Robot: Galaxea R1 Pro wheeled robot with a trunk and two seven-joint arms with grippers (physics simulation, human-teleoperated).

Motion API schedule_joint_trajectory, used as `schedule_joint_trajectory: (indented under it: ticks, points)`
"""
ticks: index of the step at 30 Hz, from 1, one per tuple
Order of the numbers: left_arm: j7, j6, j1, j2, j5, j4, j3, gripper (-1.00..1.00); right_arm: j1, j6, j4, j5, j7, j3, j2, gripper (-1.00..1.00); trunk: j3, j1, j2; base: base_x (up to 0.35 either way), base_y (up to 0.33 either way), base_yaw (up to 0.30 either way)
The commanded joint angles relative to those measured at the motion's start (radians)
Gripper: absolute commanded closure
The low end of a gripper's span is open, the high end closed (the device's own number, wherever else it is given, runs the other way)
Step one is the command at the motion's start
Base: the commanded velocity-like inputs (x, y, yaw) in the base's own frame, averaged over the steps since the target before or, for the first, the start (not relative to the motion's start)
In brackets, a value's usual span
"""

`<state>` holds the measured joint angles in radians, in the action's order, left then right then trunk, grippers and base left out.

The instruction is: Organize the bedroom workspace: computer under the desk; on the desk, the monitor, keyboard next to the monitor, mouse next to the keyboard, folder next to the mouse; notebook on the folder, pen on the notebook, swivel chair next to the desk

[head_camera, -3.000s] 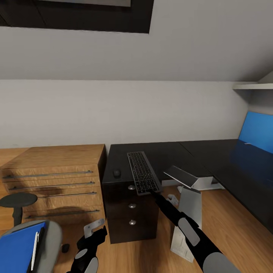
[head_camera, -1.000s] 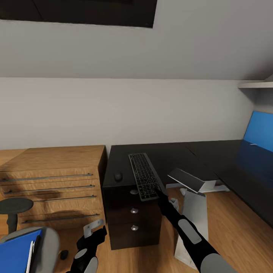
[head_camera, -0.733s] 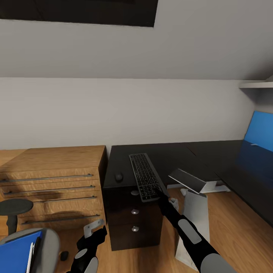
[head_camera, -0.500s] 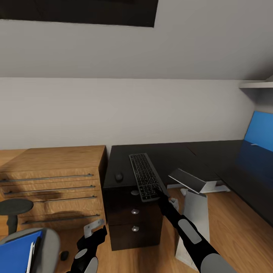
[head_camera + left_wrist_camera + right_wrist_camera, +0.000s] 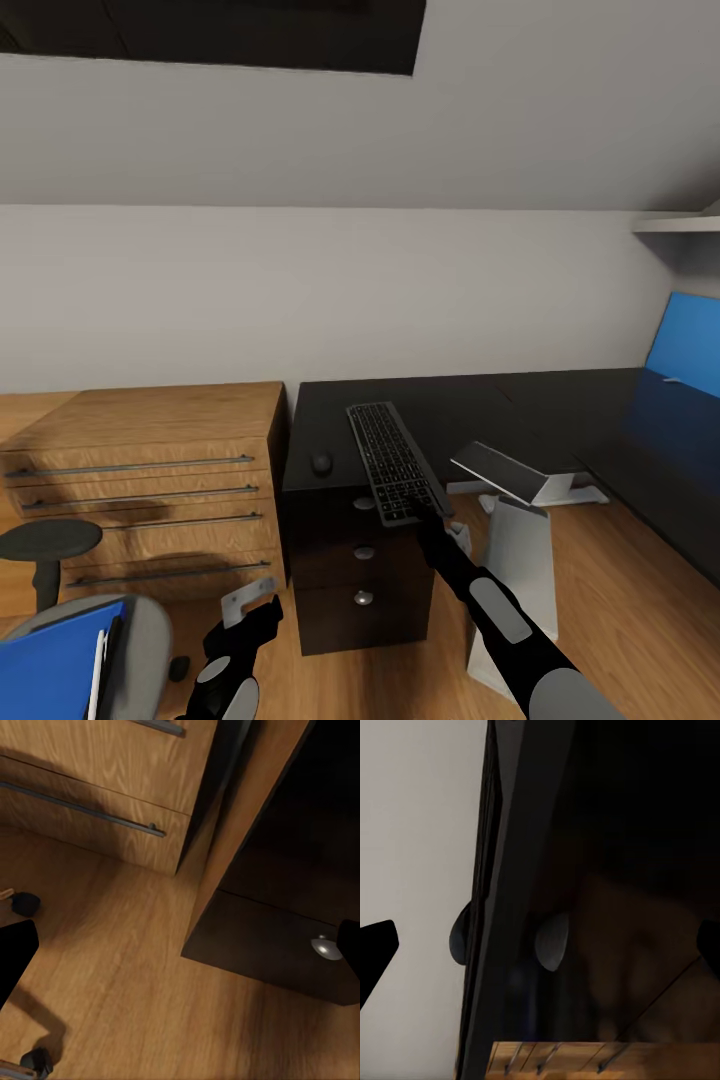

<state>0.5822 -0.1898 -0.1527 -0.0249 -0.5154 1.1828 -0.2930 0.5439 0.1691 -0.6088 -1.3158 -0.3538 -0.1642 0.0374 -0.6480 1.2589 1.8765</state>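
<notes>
1. The right gripper (image 5: 428, 512) is at the near end of the keyboard (image 5: 393, 461), which lies on the desk (image 5: 470, 410) with that end a little over the front edge. I cannot tell if the gripper pinches the keyboard or is spread, because its fingers are lost against the dark keys.
2. The left gripper (image 5: 250, 612) hangs low over the floor, in front of the drawer unit (image 5: 355, 575). Its fingers look spread and hold nothing.
3. The mouse (image 5: 322, 464) is on the desk, just beside the keyboard, on the side away from the right gripper's arm. In my judgement these two steps are nearly done.
4. The computer (image 5: 510, 570) stands on the floor close beside the right arm, partly under the desk.
5. Still left: the folder (image 5: 45, 672) lies on the chair (image 5: 140, 640), behind and outside the left gripper, with the pen (image 5: 97, 668) on it.
6. The chair and folder are cut off by the picture edge. A black strip beside the pen may be the notebook, but I am not sure.
</notes>
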Motion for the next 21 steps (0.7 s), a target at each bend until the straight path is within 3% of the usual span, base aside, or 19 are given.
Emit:
schedule_joint_trajectory:
  ticks: [1, 2, 3, 18, 21]
  points:
    - [0.007, -0.003, -0.001, 0.0, -0.005, 0.001, -0.002, -1.0, 0.001, 0.003, 0.0, -0.009, -0.002, -0.002, 0.0, -1.0, -0.001, 0.0, 0.001, -0.001, 0.001, 0.0]
    - [0.007, -0.003, -0.001, 0.0, -0.005, 0.001, -0.002, -1.0, 0.001, 0.002, 0.0, -0.009, -0.002, -0.002, 0.0, -1.0, -0.001, 0.0, 0.001, 0.0, 0.0, 0.0]
    - [0.008, -0.003, -0.001, 0.0, -0.005, 0.001, -0.002, -1.0, 0.001, 0.002, 0.0, -0.009, -0.002, -0.002, 0.0, 1.0, -0.001, 0.0, 0.001, 0.0, 0.0, 0.0]
    - [0.012, -0.003, -0.001, -0.001, -0.003, 0.001, -0.003, -1.0, 0.001, -0.006, -0.009, -0.004, -0.002, -0.005, 0.001, 1.0, -0.001, 0.0, 0.001, 0.0, 0.0, 0.0]
    - [0.013, -0.003, -0.001, -0.001, -0.001, 0.001, -0.004, -1.0, 0.001, -0.033, -0.019, -0.004, -0.003, -0.008, 0.002, 1.0, 0.008, -0.012, -0.02, 0.0, 0.0, 0.0]
